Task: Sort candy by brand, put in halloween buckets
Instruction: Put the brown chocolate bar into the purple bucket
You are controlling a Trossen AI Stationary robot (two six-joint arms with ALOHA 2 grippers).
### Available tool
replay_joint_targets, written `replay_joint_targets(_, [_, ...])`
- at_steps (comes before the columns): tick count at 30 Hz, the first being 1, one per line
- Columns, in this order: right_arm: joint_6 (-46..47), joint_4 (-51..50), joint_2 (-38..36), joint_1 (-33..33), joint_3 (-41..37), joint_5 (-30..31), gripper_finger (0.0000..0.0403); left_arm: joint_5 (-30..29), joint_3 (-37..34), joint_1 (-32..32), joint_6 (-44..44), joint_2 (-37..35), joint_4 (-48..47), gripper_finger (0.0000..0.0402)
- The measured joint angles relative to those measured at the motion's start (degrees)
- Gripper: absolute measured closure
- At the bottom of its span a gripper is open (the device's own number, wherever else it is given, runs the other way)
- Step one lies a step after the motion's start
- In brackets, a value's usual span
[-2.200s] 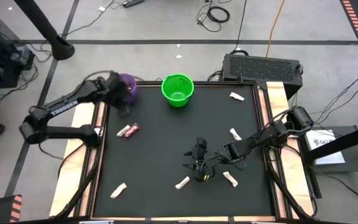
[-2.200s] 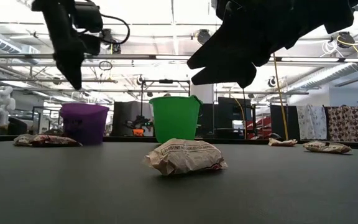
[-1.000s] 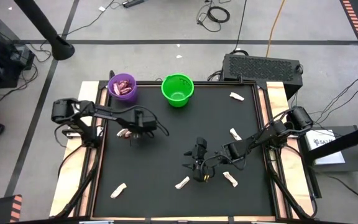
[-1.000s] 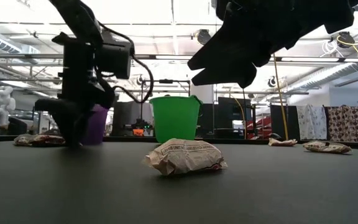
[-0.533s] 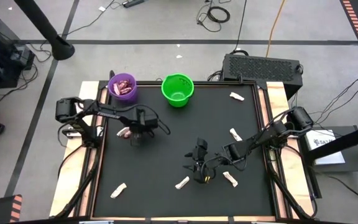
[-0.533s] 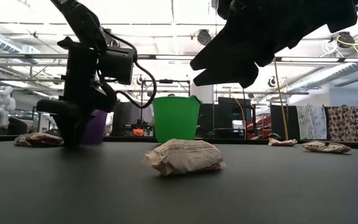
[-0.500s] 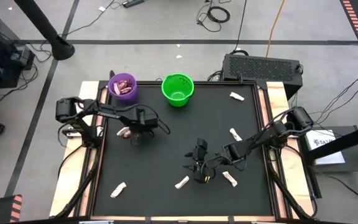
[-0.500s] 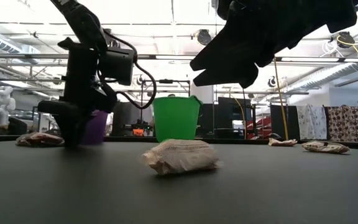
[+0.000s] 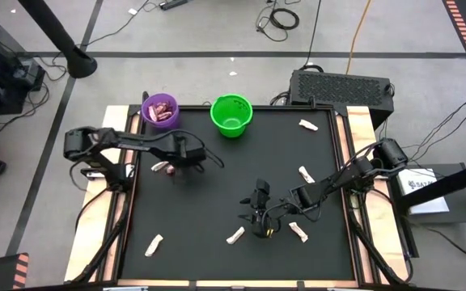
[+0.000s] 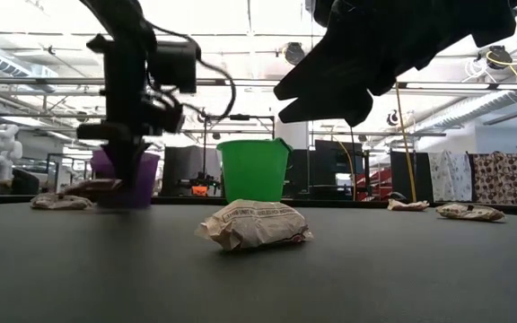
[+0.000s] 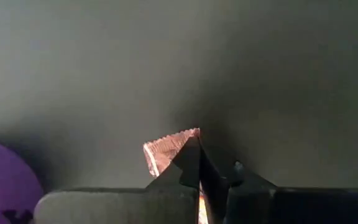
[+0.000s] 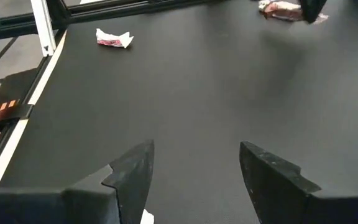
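In the left half of the high view the left gripper (image 9: 171,167) sits clamped on a pink-red candy bar (image 11: 169,150), lifted just clear of the black table (image 9: 217,202) beside a white-cream bar (image 9: 159,167); the purple bucket (image 9: 162,111) and green bucket (image 9: 231,116) stand at the upper edge. Lower centre, the right gripper (image 9: 256,228) hovers with fingers apart — near it a cream-wrapped bar (image 9: 235,236); other bars lie scattered, one at lower left (image 9: 153,245)

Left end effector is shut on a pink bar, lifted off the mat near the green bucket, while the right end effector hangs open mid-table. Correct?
Not quite. The left end effector holds the pink bar near the purple bucket, not the green bucket; the high view shows it. The rest stands: the right end effector hangs open mid-table.
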Motion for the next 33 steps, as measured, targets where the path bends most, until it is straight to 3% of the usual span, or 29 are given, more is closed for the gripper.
replay_joint_targets(11, [0.0, 0.56, 0.0, 0.02, 0.0, 0.16, 0.0174, -2.67, 3.78, 4.25, 0.23, -10.43, 0.25, 0.04])
replay_joint_targets(15, [0.0, 1.15, 0.0, 0.04, 0.0, 1.36, 0.0174, -5.36, 4.09, 9.43, 1.1, -12.11, 0.19, 0.0401])
replay_joint_targets(25, [-0.24, 1.16, 0.0, -0.35, 0.0, 1.83, 0.0174, -3.02, 4.11, 21.81, 2.5, -16.59, 9.37, 0.0401])
replay_joint_targets(33, [-0.24, 1.22, 0.0, -0.35, 0.0, 1.88, 0.0174, -6.36, 4.11, 31.97, 1.49, -17.09, 11.92, 0.0401])
